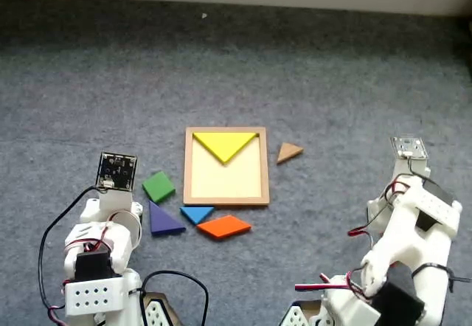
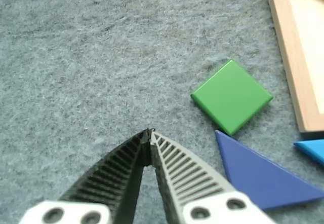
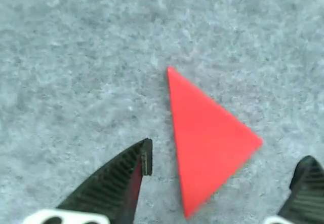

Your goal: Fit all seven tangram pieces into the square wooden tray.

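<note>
The square wooden tray (image 1: 226,193) lies mid-table with a yellow triangle (image 1: 223,145) in its far half. Left of it sit a green square (image 1: 158,186) and a dark blue triangle (image 1: 164,220), and on its near side a small light blue triangle (image 1: 197,213) and an orange parallelogram (image 1: 223,226). A brown triangle (image 1: 288,152) lies right of the tray. My left gripper (image 2: 149,133) is shut and empty over bare carpet, short of the green square (image 2: 231,96) and the dark blue triangle (image 2: 258,176). My right gripper (image 3: 226,163) is open, its fingers on either side of a red triangle (image 3: 202,133) flat on the carpet.
Grey carpet covers the table. The left arm (image 1: 103,230) stands at the near left, the right arm (image 1: 413,208) at the near right. The tray's wooden rim (image 2: 286,51) and the light blue triangle (image 2: 311,149) appear in the left wrist view.
</note>
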